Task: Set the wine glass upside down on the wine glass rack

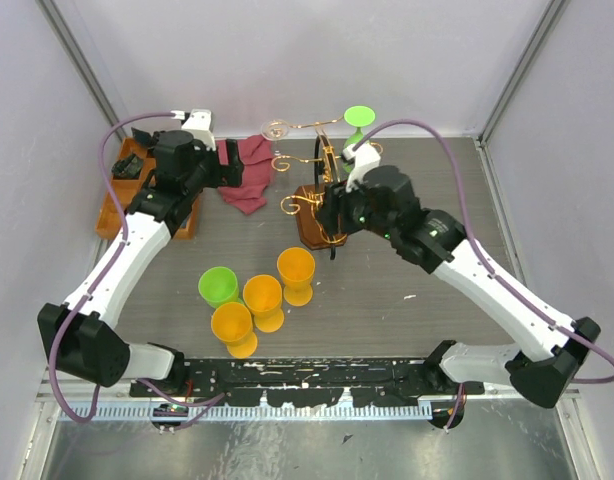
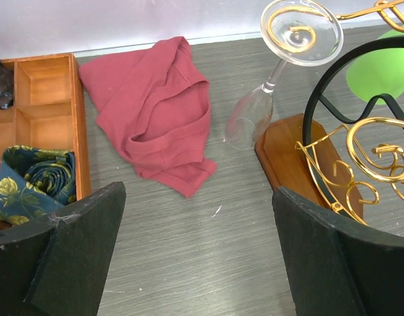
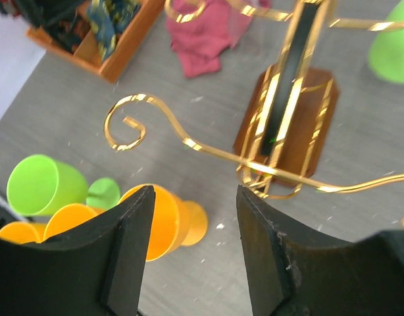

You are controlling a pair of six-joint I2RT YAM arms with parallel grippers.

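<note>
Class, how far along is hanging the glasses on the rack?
Done: a clear glass and a green glass hang upside down on the rack. In hand: nothing; left claw, right claw open. Left: a second green glass and three orange glasses on the table.

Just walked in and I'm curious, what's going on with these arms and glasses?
The clear wine glass hangs upside down from a gold curl of the wine glass rack; a green goblet hangs upturned on another arm. The left gripper sits close by, jaws wide open and empty. The right gripper hovers over the rack's lower arms, jaws apart, holding nothing. Four plastic goblets sit on the table.
</note>
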